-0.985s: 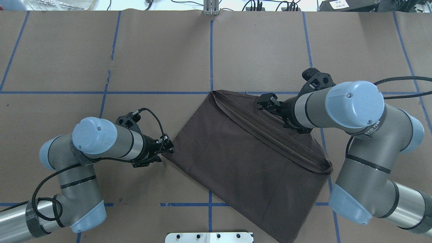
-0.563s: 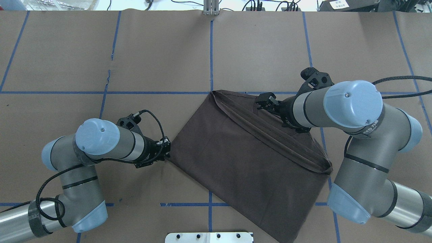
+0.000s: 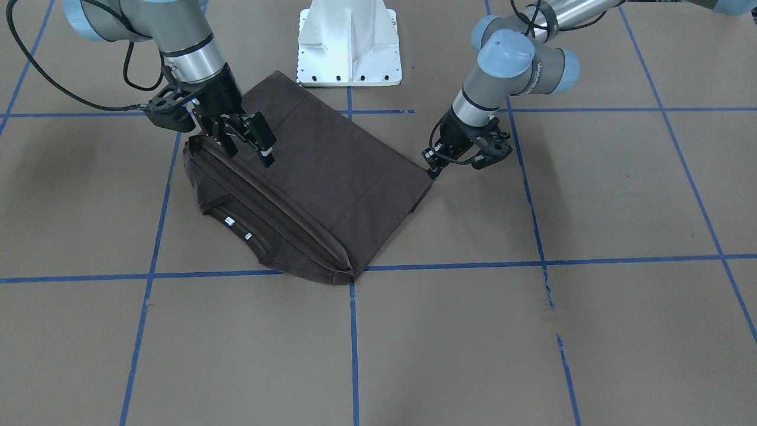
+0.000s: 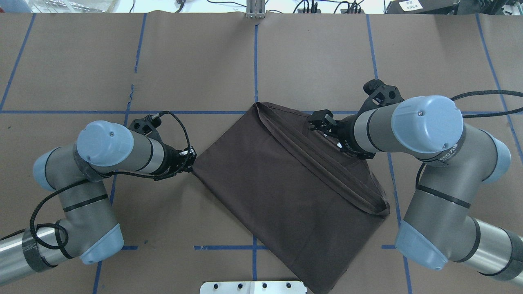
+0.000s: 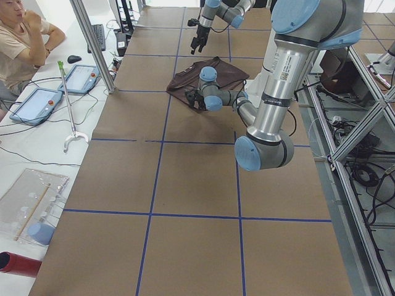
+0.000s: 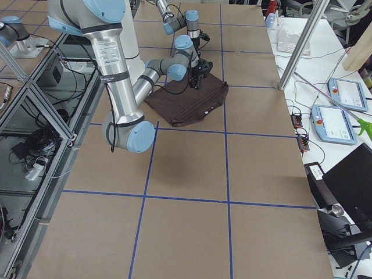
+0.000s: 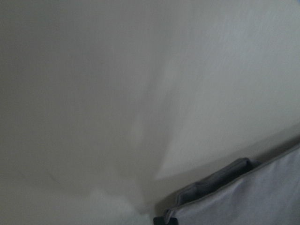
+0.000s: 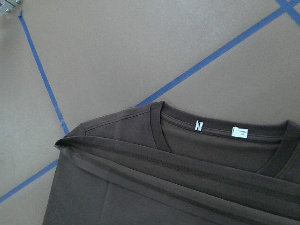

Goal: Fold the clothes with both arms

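Note:
The dark grey-brown T-shirt (image 4: 286, 183) lies folded and diagonal on the table, also in the front view (image 3: 331, 177). Its ribbed collar (image 8: 220, 136) and white neck labels (image 8: 239, 132) face away from the robot. My left gripper (image 4: 191, 160) is low at the shirt's left corner and shut on it, as the front view (image 3: 433, 167) shows. My right gripper (image 3: 247, 145) is open and empty, hovering well above the folded shirt edge near the collar, also in the overhead view (image 4: 320, 122). The left wrist view is a blur of pale surface.
The white pedestal base (image 3: 349, 41) stands at the robot's edge, close to the shirt's near corner. Blue tape lines (image 4: 255, 61) grid the brown table. An operator (image 5: 18, 31) sits beyond the far edge beside tablets (image 5: 80, 79).
My left gripper has moved left and away from the robot, dragging the shirt's corner; the whole shirt has slid left with it. My right gripper has hardly moved.

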Action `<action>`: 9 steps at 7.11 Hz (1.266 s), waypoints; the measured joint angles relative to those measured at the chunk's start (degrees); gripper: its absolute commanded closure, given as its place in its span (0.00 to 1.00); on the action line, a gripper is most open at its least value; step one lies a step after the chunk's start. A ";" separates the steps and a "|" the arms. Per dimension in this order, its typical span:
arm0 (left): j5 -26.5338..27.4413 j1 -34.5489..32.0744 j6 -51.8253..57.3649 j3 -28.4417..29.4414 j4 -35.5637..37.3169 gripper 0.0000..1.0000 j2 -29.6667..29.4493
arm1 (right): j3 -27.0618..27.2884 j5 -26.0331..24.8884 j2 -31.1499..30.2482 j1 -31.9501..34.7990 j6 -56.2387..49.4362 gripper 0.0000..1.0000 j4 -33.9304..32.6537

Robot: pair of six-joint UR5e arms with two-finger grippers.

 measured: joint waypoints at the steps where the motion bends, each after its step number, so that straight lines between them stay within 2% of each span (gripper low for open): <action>1: 1.85 -1.27 4.92 0.70 0.80 1.00 -0.64 | 0.04 -0.17 0.03 -0.06 0.02 0.00 0.00; 2: 3.03 -3.65 7.20 4.32 0.75 1.00 -3.42 | 0.09 -0.93 0.14 -0.24 -0.01 0.00 0.00; 4: 3.63 -9.67 10.70 18.09 -1.22 1.00 -14.54 | 0.05 -2.45 0.82 -0.96 0.13 0.00 0.18; 5: 3.68 -12.22 11.39 24.90 -5.81 1.00 -18.53 | 0.03 -3.08 1.11 -1.12 0.34 0.00 0.33; 7: 3.71 -15.13 11.60 44.42 -19.06 1.00 -28.69 | 0.03 -4.95 1.24 -1.66 0.18 0.00 1.77; 8: 3.69 -15.71 11.56 51.35 -23.52 0.81 -32.50 | -0.65 -5.47 1.20 -2.24 0.12 0.00 5.07; 9: 3.56 -16.18 11.39 54.04 -25.24 0.67 -34.07 | -1.98 -5.71 1.34 -2.92 0.13 0.00 8.58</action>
